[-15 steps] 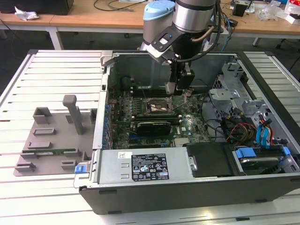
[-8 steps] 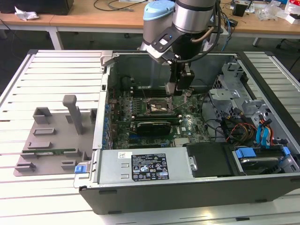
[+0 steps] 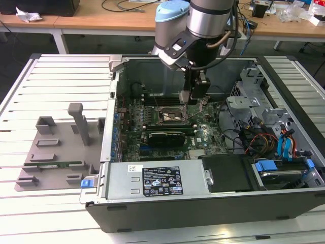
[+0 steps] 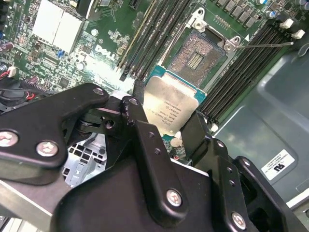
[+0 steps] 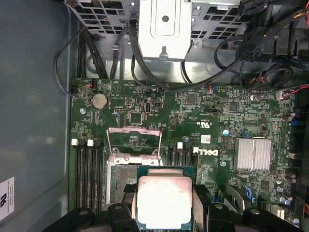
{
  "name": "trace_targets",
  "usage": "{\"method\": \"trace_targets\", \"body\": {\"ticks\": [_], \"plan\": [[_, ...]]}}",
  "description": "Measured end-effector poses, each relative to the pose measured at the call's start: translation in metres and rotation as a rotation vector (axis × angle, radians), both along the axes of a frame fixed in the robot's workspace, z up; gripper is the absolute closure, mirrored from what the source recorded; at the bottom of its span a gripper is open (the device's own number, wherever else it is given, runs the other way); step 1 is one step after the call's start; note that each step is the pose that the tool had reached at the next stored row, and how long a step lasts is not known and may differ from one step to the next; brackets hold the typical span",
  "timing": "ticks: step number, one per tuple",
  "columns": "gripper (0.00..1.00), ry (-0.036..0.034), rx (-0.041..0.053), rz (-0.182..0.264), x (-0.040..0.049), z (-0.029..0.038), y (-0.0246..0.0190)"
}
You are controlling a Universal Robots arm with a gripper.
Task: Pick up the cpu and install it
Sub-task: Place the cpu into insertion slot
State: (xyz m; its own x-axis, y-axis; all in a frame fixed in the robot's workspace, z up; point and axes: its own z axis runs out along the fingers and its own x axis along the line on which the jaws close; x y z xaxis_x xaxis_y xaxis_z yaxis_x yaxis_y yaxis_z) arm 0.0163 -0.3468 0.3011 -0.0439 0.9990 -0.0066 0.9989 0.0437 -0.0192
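Second wrist view: clamped on the cpu (image 4: 171, 108) with both fingers (image 4: 197, 129); hovering close by the open socket (image 4: 198, 53). Exterior view: down inside the computer case (image 3: 203, 216).

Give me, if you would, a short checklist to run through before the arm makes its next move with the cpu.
1. Small square silver-topped cpu clamped on two opposite edges by the black gripper: ok.
2. Metal-edged socket frame lifted open: ok.
3. Socket's contact field bare, nothing lying in it: ok.
4. Cpu centred over the socket: not ok, it looks offset in both wrist views.
5. Cpu corner mark matched to the socket: cannot tell.
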Motion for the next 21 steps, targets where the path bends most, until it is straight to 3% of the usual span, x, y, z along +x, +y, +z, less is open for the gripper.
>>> {"method": "trace_targets", "body": {"ticks": [9,13,21], "plan": [[0.45,0.0,0.0001,0.0,-0.0004,-0.0064,0.0],[0.45,0.0,0.0,0.0,-0.0079,-0.0115,0.0002],[0.45,0.0,0.0,0.0,-0.0097,-0.0198,0.0002]]}}
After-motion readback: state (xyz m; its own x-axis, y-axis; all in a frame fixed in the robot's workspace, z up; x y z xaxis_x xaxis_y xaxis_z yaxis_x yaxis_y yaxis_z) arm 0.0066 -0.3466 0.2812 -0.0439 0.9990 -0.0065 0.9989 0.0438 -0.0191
